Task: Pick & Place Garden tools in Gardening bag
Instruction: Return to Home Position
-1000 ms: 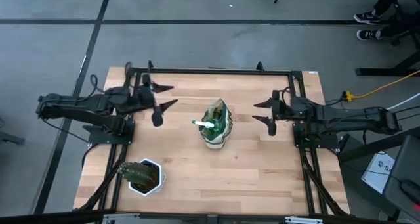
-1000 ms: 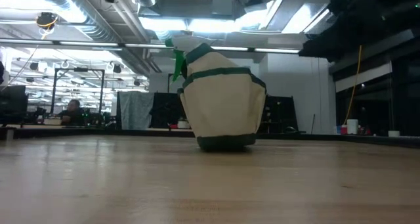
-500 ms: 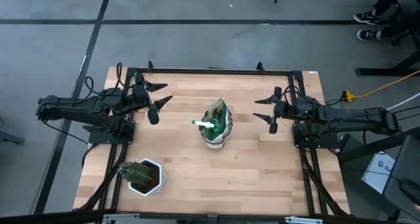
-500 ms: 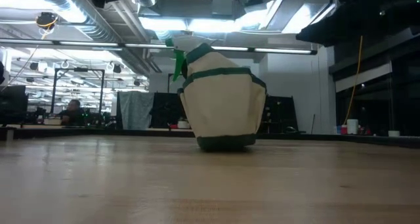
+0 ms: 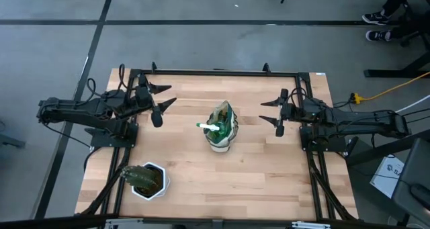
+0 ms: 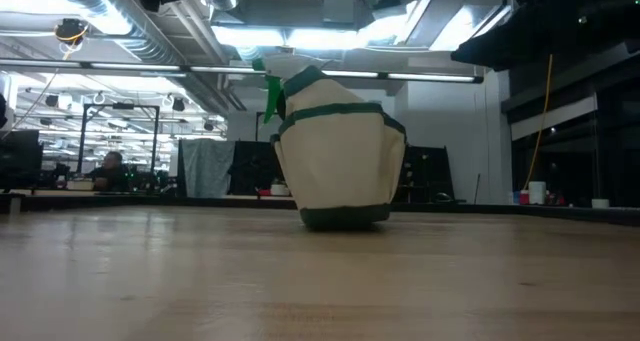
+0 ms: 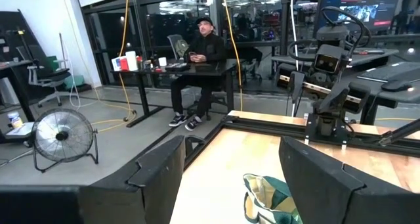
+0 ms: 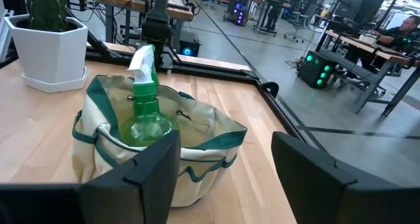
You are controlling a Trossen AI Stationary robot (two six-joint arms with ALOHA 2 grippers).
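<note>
The cream gardening bag (image 5: 222,128) with green trim stands on its base at the middle of the table. A green spray bottle (image 8: 146,106) stands inside it, its white head (image 5: 207,127) sticking out over the rim. No other garden tools show. My left gripper (image 5: 165,96) hovers open to the bag's left, toward the far edge, pointing level at it. My right gripper (image 5: 268,111) hovers open to the bag's right, also pointing at it. Nothing is between either pair of fingers. In the right wrist view the bag (image 8: 164,152) lies just beyond my right gripper (image 8: 223,171).
A white pot with a green plant (image 5: 148,180) stands at the table's near left corner. A black frame (image 5: 215,72) runs along the table's edges. A person sits at a desk (image 7: 203,60) in the room beyond. Bare wood (image 5: 255,175) lies around the bag.
My right gripper has tilted upward a little, and my left gripper has turned slightly; both stay open and high above the table. In the last half second nothing moves. The bag and the bottle have kept their place.
</note>
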